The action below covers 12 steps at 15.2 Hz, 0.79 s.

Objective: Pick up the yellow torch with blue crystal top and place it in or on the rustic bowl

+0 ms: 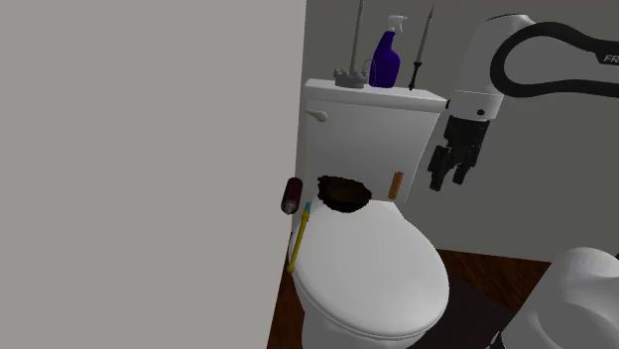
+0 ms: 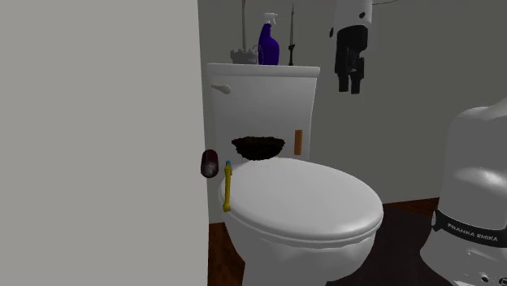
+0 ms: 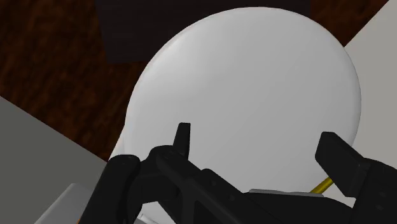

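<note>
Torch [image 1: 299, 240], slim yellow shaft, small blue tip

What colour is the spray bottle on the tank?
The spray bottle is blue-violet with a white trigger; best in the shoulder view.

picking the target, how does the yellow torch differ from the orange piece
The yellow torch is long, thin, blue-tipped; the orange piece is short and plain. In the shoulder view the torch is left of the dark bowl, the orange piece right of it. Neither is held.
</note>
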{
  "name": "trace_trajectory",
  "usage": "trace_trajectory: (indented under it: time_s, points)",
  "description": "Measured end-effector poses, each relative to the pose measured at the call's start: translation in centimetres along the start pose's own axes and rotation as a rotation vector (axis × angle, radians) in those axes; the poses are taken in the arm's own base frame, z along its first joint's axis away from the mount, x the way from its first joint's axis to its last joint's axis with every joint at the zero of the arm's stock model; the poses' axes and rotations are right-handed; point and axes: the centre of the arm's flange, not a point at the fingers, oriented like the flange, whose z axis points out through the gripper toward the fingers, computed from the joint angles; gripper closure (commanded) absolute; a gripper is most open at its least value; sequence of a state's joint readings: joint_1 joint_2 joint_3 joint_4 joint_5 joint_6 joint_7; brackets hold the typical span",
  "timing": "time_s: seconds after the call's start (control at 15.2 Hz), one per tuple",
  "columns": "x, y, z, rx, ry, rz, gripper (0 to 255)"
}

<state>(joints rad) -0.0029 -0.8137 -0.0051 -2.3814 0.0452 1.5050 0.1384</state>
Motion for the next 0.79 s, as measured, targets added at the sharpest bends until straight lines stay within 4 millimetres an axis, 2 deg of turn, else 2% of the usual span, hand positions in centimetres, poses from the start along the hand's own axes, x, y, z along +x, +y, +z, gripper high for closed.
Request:
trace_trajectory:
  time_s: [0.07, 0.2, 0.46, 0.79]
  points:
    - [0.0, 0.0, 0.0, 0.0, 0.0, 0.0, 0]
    - [0.6, -1.2, 1.0, -0.008, 0.004, 0.025, 0]
    - [2.5, -5.2, 3.2, -0.032, 0.018, 0.106, 0]
    - [6.1, -10.3, 6.6, -0.064, 0.038, 0.214, 0]
